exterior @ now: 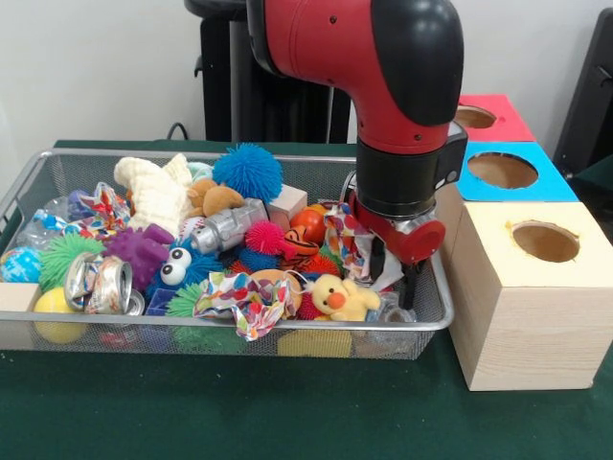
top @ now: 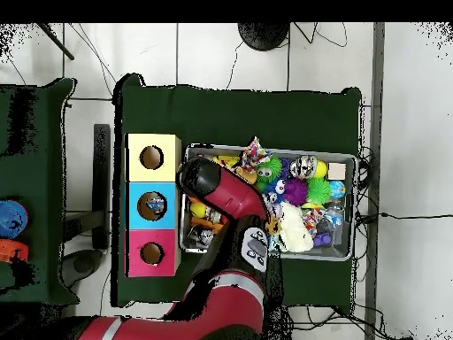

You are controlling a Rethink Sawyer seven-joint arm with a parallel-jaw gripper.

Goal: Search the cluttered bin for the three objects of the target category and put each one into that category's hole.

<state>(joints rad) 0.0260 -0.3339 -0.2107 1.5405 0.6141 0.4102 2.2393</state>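
The gripper (exterior: 400, 278) reaches into the wire bin (exterior: 436, 316) at its end nearest the boxes, beside the yellow duck (exterior: 343, 298); clutter hides its fingertips, so its grip cannot be told; no writing is legible

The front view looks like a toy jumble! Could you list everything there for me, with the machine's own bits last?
wire bin: one, silver mesh, on the green table, left of the boxes
spiky ball: one, blue, at the bin's back
knitted toy: one, cream, back left
teddy: one, brown, beside the knitted toy
purple toy: one, left of centre
crushed can: one, silver, front left
duck: one, yellow, front right, near the pincer
boxes: three in a row to the right of the bin, each with a round hole: plain wood box in front, blue box behind it, red box at the back
arm: one, red and black, reaching down into the bin
pincer: one, black, low in the bin's right end
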